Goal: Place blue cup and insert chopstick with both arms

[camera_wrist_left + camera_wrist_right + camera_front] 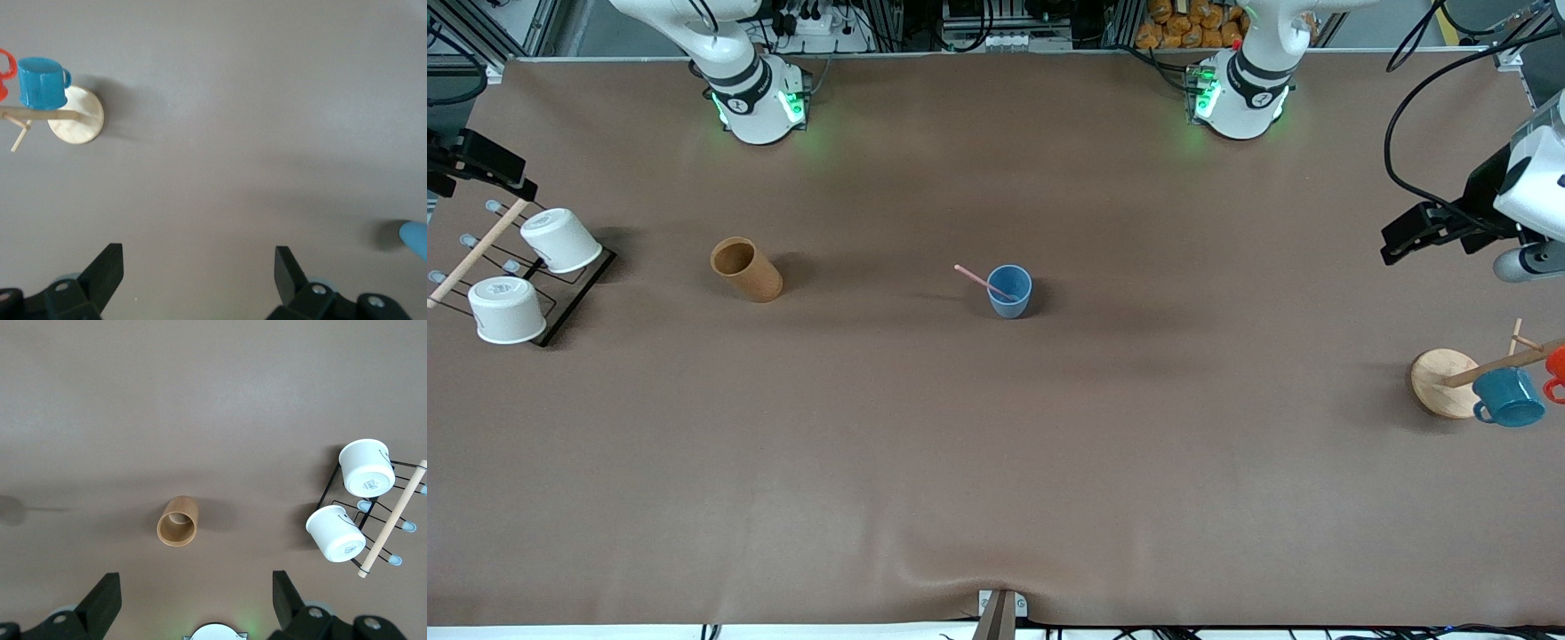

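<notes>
The blue cup [1009,293] stands upright at the middle of the table. The pale-pink chopstick [978,278] stands in it, leaning over the rim toward the right arm's end. The cup's edge also shows in the left wrist view [416,237]. My left gripper [1403,236] is open and empty, high over the left arm's end of the table; in the left wrist view [199,259] only bare table lies between its jaws. My right gripper [482,167] is open and empty, high over the right arm's end; it shows in the right wrist view [197,583].
A brown cylindrical holder [745,268] stands between the cup and a black wire rack [560,311] with two white cups. A wooden mug rack [1445,382] with a teal mug [1507,397] and an orange one [1556,369] stands at the left arm's end.
</notes>
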{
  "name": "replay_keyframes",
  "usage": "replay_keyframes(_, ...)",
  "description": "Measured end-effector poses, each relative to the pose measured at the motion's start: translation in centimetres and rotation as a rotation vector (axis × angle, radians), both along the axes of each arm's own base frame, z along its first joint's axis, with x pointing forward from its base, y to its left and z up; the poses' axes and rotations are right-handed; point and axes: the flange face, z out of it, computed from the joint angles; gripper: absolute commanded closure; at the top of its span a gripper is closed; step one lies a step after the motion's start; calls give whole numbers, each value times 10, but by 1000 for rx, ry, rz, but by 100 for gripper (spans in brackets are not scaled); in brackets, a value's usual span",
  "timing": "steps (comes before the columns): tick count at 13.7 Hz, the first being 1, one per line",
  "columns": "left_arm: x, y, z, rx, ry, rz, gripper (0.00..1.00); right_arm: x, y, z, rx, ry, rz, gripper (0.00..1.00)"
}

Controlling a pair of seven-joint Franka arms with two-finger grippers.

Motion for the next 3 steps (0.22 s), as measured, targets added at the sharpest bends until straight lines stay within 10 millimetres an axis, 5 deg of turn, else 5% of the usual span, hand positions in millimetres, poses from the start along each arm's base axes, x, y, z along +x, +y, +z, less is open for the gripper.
replay_keyframes(3,-8,-4,12,2,15,-6,0,1,0,0,0,-5,-1,0)
